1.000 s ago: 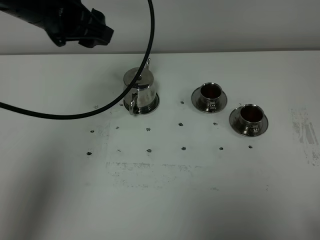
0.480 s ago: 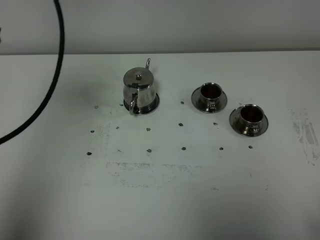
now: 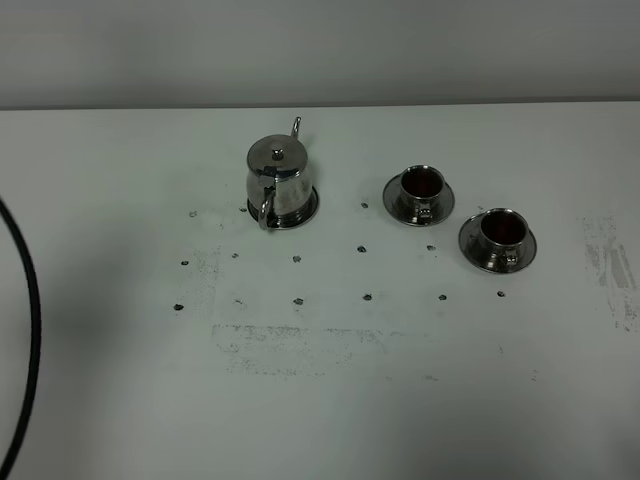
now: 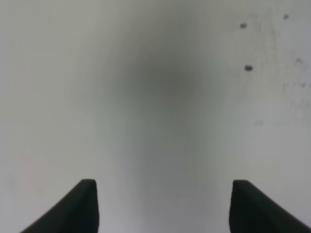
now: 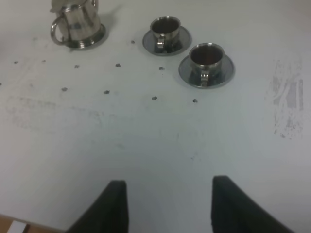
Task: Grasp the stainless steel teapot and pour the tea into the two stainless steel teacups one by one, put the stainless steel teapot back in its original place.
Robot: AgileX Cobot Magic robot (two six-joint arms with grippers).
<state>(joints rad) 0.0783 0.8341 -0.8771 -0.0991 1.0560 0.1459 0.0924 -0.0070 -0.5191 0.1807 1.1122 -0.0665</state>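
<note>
Teapot (image 3: pixel 277 184) stood upright on its coaster (image 3: pixel 306 211); beside it we saw two teacups (image 3: pixel 420 192) on saucers; both end effectors, left (image 4: pixel 163 206) and right (image 5: pixel 167 204), were partly open, empty.

Teapot (image 3: pixel 277 183), two teacups (image 3: pixel 421 187) (image 3: pixel 501 230): shiny polished steel; table (image 3: pixel 320 400): matt white, scuffed, speckled

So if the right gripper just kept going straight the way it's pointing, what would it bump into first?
Probably the nearer teacup on its saucer. The open right gripper points across bare white table toward the two cups, though how low its path runs is unclear.
</note>
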